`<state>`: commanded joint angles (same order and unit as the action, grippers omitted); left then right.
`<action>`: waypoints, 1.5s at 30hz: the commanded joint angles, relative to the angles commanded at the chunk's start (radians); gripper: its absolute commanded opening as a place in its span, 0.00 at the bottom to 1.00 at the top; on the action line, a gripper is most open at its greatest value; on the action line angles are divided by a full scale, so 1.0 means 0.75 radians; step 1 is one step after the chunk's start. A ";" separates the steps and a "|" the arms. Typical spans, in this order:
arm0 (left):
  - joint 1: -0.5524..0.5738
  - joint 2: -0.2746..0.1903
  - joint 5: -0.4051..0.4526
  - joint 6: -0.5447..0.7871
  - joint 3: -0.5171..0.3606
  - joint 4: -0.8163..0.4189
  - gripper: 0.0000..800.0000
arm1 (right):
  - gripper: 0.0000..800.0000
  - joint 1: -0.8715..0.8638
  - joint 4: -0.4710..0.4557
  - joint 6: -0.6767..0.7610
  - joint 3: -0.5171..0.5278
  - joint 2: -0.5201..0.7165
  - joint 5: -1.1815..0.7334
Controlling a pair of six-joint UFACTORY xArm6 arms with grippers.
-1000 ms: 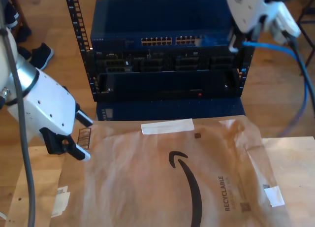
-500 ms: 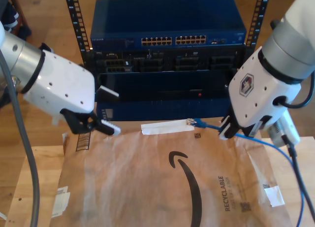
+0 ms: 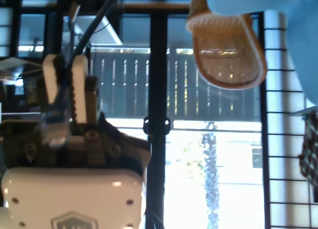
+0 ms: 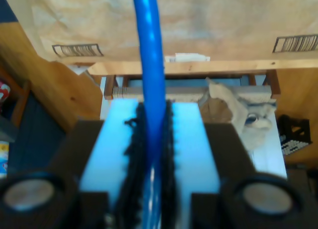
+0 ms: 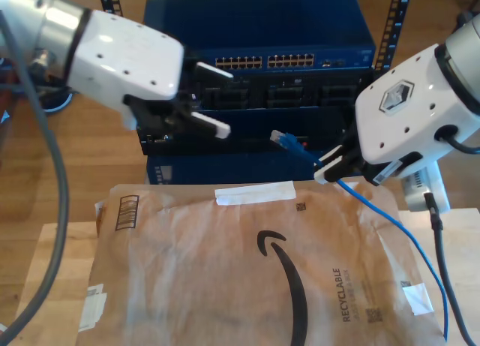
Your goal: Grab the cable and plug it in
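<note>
Clenched on the cable [image 4: 150,65], my second claw [image 5: 335,166] holds its plug [image 5: 280,139] in the air in front of the rack [image 5: 255,31], short of any port. My first claw [image 5: 210,98] hangs released near the rack's front. Grabbing looks done; plugging in remains.

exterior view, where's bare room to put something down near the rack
Free: the brown paper mailer is bare from its white tape strip down. Crowded: in front of the blue rack, where both grippers hover and my second gripper holds the blue cable, which trails along the mailer's edge at the exterior view's right.
</note>
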<state>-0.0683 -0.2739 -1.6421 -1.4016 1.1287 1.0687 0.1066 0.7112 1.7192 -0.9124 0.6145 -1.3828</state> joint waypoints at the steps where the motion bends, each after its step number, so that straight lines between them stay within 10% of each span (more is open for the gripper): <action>1: 0.002 0.000 -0.006 -0.010 -0.002 0.000 1.00 | 0.01 -0.006 0.012 0.000 -0.002 -0.006 0.000; 10: -0.006 -0.031 -0.227 -0.182 -0.002 0.002 1.00 | 0.01 -0.045 0.092 -0.002 -0.002 -0.012 0.000; 45: -0.004 -0.029 -0.219 -0.178 -0.018 0.092 0.68 | 0.00 0.020 0.110 0.000 -0.025 -0.053 0.000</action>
<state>-0.0713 -0.2954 -1.8063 -1.5351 1.1149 1.1377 0.1220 0.7940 1.7192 -0.9308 0.5746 -1.3828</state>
